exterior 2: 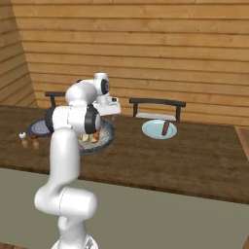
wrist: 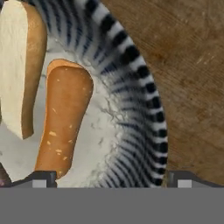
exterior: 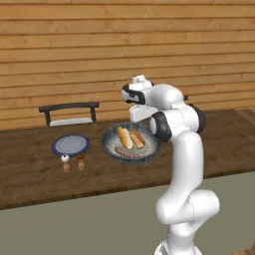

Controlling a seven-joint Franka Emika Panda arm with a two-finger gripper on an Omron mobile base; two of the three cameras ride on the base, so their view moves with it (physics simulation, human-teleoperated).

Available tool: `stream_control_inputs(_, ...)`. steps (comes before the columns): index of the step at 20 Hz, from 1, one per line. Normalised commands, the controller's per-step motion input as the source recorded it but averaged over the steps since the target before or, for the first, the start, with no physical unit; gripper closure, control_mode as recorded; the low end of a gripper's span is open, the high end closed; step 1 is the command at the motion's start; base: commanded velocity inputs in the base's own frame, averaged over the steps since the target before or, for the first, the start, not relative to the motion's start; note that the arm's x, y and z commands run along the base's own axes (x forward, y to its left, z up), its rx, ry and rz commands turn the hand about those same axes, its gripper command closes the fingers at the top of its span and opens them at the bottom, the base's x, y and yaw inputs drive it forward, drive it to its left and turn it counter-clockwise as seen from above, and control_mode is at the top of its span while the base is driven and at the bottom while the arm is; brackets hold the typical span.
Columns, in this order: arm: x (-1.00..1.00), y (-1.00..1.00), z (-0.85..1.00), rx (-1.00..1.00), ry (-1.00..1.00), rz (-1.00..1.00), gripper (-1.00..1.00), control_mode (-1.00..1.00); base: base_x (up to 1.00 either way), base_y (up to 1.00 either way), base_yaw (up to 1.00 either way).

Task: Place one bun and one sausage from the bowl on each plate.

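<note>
The gripper (wrist: 111,178) stands with its jaws spread wide and nothing between them; the two dark fingertips (wrist: 41,178) sit far apart at the lower edge of the hand view. It hangs over the right side of the bowl (exterior: 109,144), looking down on the striped rim and the pale speckled inside. In the base views the hand can be seen, but its height over the bowl cannot be judged with confidence.

Contents of the bowl, counted from the left base view: two buns and one sausage. The pale bun (exterior: 124,137) lies to the left, the orange-brown bun (exterior: 138,139) just beside it on the right, both running near to far. The sausage (exterior: 127,153) lies across the near part of the bowl, close to the near ends of the buns.

Two plates are on the wooden table (exterior: 30,169). The left plate (exterior: 71,145), blue-grey, stands near the bowl's left side and looks bare. The right plate (exterior 2: 159,129), pale blue, stands well apart to the right and carries one second sausage (exterior 2: 166,128).

Two small shakers (exterior: 73,162) stand side by side just near of the left plate. Two dark chairs (exterior 2: 157,108) stand at the far edge of the table, one behind each plate.
</note>
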Motion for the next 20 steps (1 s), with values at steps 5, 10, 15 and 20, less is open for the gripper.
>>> stream_control_inputs(5, -0.53, 0.03, 0.15, 0.04, -0.04, 0.00, -1.00, -1.00, 0.00, 0.00, 0.00)
stream_control_inputs(10, -0.36, 0.52, -0.25, 0.01, 0.01, 0.05, -1.00, -1.00, 0.00, 0.00, 0.00)
stream_control_inputs(15, 0.04, 0.24, -0.44, 0.00, 0.02, 0.04, -1.00, -1.00, 0.00, 0.00, 0.00)
stream_control_inputs(20, -0.02, 0.00, -0.37, 0.00, 0.00, 0.02, -1.00, -1.00, 0.00, 0.00, 0.00)
